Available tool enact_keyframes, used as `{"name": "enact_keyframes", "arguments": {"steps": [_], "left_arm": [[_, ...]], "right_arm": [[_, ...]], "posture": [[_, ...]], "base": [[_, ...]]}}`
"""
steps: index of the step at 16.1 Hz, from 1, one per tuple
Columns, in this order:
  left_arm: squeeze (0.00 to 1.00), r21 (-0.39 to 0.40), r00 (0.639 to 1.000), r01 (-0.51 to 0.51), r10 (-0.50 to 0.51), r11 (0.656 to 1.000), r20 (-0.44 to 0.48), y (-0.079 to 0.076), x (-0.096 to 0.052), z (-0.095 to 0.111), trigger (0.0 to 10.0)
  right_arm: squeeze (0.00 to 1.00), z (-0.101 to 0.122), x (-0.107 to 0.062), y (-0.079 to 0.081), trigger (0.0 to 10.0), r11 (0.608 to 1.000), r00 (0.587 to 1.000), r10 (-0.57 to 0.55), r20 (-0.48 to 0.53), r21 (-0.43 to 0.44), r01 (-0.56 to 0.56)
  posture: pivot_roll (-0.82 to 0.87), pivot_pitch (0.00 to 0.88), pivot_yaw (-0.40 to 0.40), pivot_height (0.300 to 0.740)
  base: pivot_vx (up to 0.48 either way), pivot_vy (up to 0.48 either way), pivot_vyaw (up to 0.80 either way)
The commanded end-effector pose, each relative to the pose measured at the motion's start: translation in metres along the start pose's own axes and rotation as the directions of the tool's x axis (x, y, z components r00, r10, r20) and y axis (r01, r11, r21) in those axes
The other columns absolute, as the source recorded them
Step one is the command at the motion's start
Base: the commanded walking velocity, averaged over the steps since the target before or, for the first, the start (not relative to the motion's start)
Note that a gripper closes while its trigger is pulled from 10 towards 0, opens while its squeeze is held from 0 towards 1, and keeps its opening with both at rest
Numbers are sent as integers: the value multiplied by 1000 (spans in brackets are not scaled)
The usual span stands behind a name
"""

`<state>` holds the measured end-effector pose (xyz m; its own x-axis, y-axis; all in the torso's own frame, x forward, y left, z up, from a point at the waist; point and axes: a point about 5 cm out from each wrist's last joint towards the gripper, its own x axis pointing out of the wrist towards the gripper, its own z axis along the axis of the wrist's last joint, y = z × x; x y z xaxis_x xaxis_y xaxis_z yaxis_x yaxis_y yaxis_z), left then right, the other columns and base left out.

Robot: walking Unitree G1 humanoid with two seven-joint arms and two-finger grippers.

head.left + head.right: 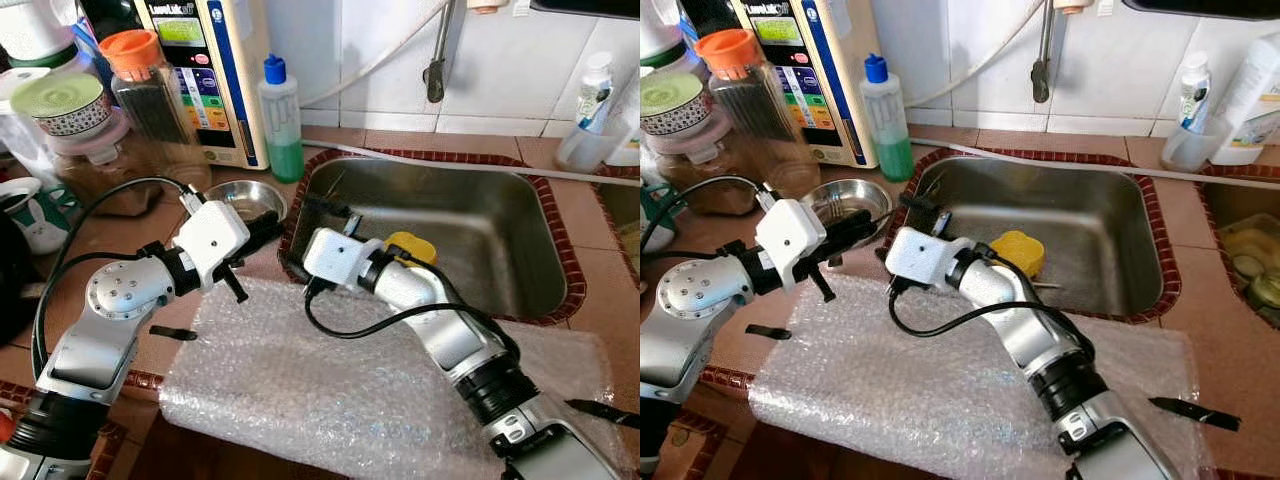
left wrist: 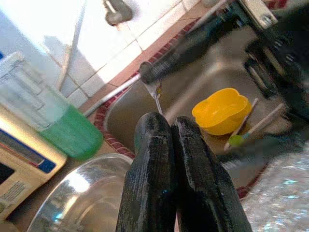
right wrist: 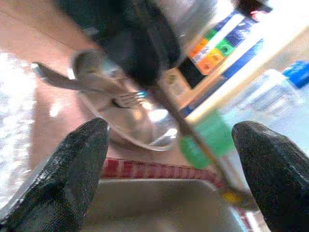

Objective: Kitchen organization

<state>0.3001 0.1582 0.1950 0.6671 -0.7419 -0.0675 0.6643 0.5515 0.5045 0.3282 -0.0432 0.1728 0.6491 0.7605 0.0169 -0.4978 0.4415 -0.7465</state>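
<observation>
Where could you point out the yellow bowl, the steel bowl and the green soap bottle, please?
yellow bowl (image 2: 219,110), left wrist view, its inside.
steel bowl (image 1: 243,196), left eye view, its inner base.
green soap bottle (image 1: 283,150), left eye view, its green lower body.

We are finding open room over the bubble wrap (image 1: 330,390), jars (image 1: 150,90) and soap bottle (image 1: 281,120) crowding the counter's back, steel bowl (image 1: 245,198) sitting beside the sink (image 1: 450,235).

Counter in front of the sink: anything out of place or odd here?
Yes: a sheet of bubble wrap covers the counter edge before the sink, unusual for a kitchen. A yellow sponge-like object lies in the basin. Nothing looks spilled or broken.
</observation>
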Motion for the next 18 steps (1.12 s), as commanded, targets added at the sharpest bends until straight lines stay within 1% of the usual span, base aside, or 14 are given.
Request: {"name": "enact_keyframes", "arguments": {"steps": [1,2,3,4,7,8,9,14,18], "left_arm": [[0,16,1000,28,-29,999,2,-1,3,2,10000],[0,19,999,42,-42,999,3,-3,3,3,10000],[0,21,999,50,-50,999,5,-4,3,5,10000],[0,22,999,53,-53,998,7,-5,2,6,10000],[0,24,998,58,-59,998,13,-6,3,7,10000],[0,24,998,59,-60,998,15,-6,3,8,10000],[0,25,998,61,-61,998,15,-7,2,8,10000],[0,25,998,54,-54,998,18,-5,1,9,10000],[0,24,998,59,-60,998,21,-8,2,9,10000]], "right_arm": [[0,5,5,-9,10000,998,999,-33,17,-48,33],[0,3,7,-12,10000,996,999,-40,3,-78,41],[0,-1,8,-15,10000,995,999,-48,-18,-90,46],[0,-4,9,-15,10000,993,999,-39,-32,-112,35],[0,-16,11,-15,10000,995,996,-40,-81,-98,32],[0,-19,12,-15,2588,995,994,-39,-101,-97,29],[0,-22,11,-15,0,996,992,-43,-115,-84,33],[0,-27,11,-13,0,996,990,-51,-131,-73,42],[0,-27,17,-11,0,997,991,-51,-123,-68,43]], "posture": [[-145,78,114,740],[-142,77,115,740],[-142,77,115,740],[-138,77,116,740],[-129,76,113,740],[-128,76,113,740],[-125,77,113,740],[-119,77,114,740],[-116,77,113,740]], "base": [[0,0,0],[0,0,0],[0,0,0],[0,0,0],[0,0,0],[0,0,0],[0,0,0],[0,0,0],[0,0,0]]}}
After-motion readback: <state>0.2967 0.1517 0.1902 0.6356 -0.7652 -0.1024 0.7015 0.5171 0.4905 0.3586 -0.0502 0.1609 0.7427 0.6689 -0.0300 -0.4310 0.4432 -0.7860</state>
